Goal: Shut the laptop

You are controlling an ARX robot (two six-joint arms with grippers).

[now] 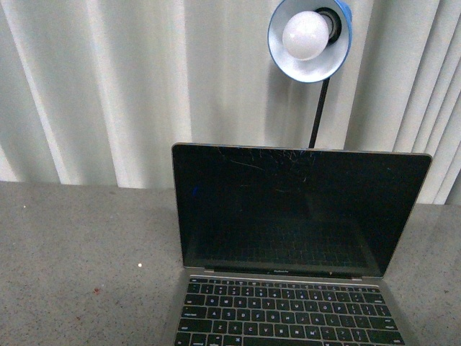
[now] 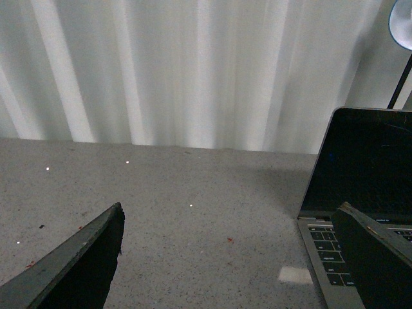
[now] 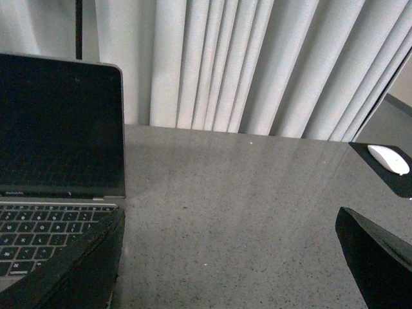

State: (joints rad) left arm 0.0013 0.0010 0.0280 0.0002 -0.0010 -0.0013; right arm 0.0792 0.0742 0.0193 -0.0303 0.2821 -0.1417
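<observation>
Front view: the laptop (image 1: 288, 216) stands open on the grey counter (image 1: 79, 252), right of centre; its dark, scratched screen is upright and faces me, with the black keys below it; behind the lid a blue lamp (image 1: 310, 36) with a white bulb rises before a pale curtain (image 1: 108, 86). Left wrist view: my left jaws are spread wide and empty over the counter, the laptop just beside one of them. Right wrist view: my right jaws are likewise released, holding nothing, the laptop's keyboard by one side; a white mouse (image 3: 388, 159) lies on a black pad (image 3: 399, 183), well apart from the laptop.
</observation>
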